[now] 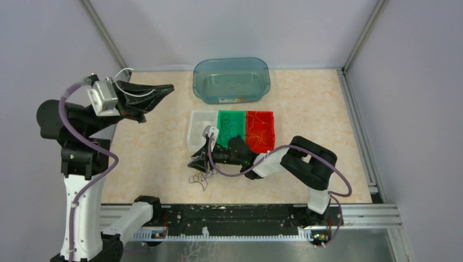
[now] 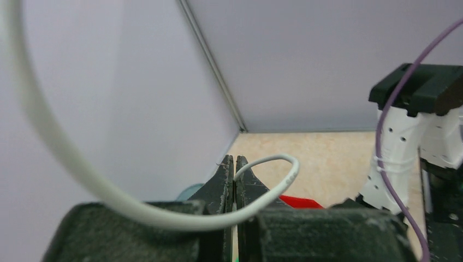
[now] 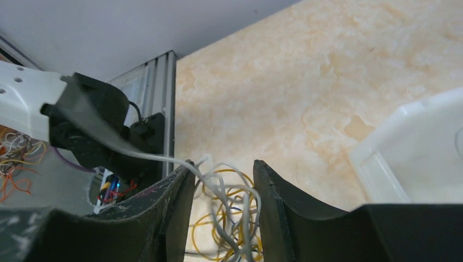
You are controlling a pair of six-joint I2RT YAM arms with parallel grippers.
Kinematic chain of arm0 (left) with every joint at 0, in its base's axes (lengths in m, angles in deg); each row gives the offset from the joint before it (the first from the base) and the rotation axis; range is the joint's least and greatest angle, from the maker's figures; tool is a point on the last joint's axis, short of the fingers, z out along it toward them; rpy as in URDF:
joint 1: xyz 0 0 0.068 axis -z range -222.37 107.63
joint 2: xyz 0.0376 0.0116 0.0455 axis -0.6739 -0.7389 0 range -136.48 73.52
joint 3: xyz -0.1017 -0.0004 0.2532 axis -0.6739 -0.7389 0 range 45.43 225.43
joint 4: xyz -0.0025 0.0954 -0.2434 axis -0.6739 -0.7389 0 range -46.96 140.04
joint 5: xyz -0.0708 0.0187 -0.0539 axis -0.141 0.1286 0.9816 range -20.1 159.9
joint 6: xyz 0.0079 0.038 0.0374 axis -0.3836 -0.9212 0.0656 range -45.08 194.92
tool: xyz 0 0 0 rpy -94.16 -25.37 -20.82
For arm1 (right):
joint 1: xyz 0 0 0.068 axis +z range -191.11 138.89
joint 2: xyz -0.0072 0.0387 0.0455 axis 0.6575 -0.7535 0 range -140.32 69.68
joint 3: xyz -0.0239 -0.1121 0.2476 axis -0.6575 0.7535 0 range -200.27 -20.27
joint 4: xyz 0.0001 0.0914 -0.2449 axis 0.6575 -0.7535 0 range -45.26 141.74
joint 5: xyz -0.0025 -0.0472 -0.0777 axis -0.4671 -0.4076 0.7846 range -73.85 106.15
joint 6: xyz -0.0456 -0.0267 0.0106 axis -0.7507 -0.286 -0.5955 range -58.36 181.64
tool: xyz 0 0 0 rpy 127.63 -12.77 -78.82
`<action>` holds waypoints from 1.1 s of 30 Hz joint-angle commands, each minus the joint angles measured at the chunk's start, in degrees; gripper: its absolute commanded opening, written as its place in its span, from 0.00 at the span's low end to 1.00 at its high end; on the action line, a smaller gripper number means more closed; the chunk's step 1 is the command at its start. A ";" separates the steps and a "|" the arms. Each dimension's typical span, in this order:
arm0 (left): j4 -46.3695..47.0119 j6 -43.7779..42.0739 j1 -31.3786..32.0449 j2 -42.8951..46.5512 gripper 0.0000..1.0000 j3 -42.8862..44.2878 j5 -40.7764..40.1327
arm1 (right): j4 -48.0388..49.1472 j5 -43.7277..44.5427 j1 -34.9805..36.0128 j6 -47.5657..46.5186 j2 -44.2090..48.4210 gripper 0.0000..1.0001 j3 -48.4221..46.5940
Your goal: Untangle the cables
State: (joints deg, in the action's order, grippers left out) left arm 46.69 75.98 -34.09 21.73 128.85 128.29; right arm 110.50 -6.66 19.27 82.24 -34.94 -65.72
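The cables lie in a small tangle (image 1: 199, 179) on the table in front of the bins. In the right wrist view the tangle (image 3: 229, 218) shows white, yellow-orange and blue wires. My right gripper (image 1: 197, 162) is low over it, and its jaws (image 3: 222, 164) stand apart with loose white wires rising between them, none pinched. My left gripper (image 1: 168, 87) is raised high at the back left. It is shut (image 2: 235, 159) on a single white wire (image 2: 284, 164), which loops out of the tips and trails back over the fingers (image 1: 143, 94).
A row of three small bins stands behind the tangle: clear white (image 1: 201, 128), green (image 1: 230, 126) and red (image 1: 260, 130), the last two with wires inside. A teal tub (image 1: 231, 79) sits at the back. The white bin's corner (image 3: 415, 142) is close to my right gripper.
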 commanded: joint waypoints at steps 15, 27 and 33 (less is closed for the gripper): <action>16.36 -15.59 0.25 -3.26 0.00 15.72 -18.59 | 8.45 5.60 0.95 0.33 -4.44 0.47 4.39; 30.21 -28.94 0.07 -5.98 0.00 21.76 -28.71 | 10.21 7.77 1.82 0.10 -6.53 0.56 5.77; 30.25 -30.63 0.03 -6.27 0.00 23.73 -26.75 | 10.97 9.92 2.37 -1.02 -6.73 0.58 7.11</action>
State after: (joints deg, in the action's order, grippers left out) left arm 74.07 48.33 -34.09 15.61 150.93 102.35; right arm 116.95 1.30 20.78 82.26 -41.32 -59.47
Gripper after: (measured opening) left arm 0.013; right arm 0.575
